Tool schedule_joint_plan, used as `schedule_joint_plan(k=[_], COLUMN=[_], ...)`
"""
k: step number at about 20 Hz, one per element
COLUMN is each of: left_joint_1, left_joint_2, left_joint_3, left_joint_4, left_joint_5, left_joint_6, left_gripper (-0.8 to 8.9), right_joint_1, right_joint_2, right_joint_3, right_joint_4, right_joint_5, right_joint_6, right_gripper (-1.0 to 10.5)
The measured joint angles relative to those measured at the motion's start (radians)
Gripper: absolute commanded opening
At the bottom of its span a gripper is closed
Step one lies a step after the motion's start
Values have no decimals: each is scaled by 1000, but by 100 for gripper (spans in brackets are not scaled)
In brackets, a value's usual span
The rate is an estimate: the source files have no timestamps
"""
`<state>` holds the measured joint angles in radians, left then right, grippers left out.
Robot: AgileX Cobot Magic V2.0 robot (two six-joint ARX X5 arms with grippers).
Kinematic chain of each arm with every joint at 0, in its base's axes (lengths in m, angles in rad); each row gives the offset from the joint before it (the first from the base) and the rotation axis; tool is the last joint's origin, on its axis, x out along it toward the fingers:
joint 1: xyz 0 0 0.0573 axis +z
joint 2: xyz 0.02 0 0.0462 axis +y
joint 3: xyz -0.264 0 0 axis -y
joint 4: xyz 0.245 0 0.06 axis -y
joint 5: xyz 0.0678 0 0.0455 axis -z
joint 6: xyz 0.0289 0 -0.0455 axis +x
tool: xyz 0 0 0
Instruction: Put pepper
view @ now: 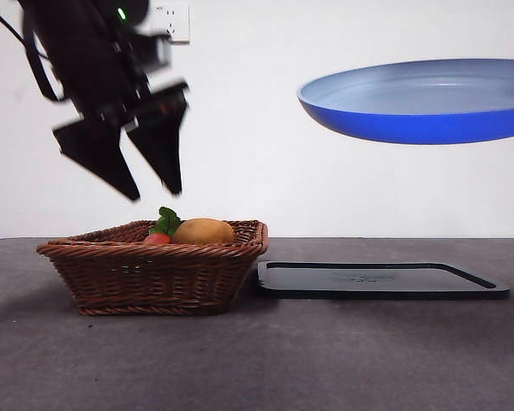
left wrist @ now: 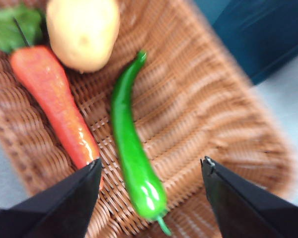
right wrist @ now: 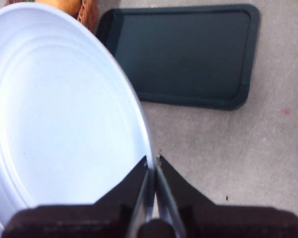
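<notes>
A long glossy green pepper (left wrist: 134,148) lies in the wicker basket (left wrist: 213,124), between an orange carrot-like vegetable (left wrist: 54,99) and bare weave. My left gripper (left wrist: 151,168) hovers open above it, one jaw on each side, touching nothing. In the front view that gripper (view: 150,184) hangs above the basket (view: 154,274), whose wall hides the pepper. My right gripper (right wrist: 152,163) is shut on the rim of a blue plate (right wrist: 59,114), held high at the right over the dark tray (view: 381,281).
A round tan fruit (left wrist: 84,32) and green leaves (left wrist: 12,25) lie in the basket beside the carrot-like vegetable. The dark flat tray (right wrist: 188,54) sits on the grey table just right of the basket. A white wall stands behind.
</notes>
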<state>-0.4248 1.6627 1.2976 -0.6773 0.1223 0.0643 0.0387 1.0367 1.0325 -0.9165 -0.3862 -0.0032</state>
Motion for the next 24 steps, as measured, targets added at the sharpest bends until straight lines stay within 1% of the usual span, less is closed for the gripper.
schedule_joint_plan(k=[3, 7, 24], left_joint_1=[-7, -8, -18], left_joint_2=[79, 133, 222], left_joint_3=[0, 0, 5], left_joint_4=[3, 20, 60], left_joint_5=[-15, -61, -51], left_joint_6=[6, 7, 11], left_gripper=[350, 350, 346], right_joint_1=[0, 0, 0], right_joint_2=[0, 0, 0], right_joint_3=[0, 0, 0], right_joint_4=[-2, -3, -2], right_joint_5=[0, 0, 0], right_joint_6=[0, 0, -1], right_gripper=[6, 6, 6])
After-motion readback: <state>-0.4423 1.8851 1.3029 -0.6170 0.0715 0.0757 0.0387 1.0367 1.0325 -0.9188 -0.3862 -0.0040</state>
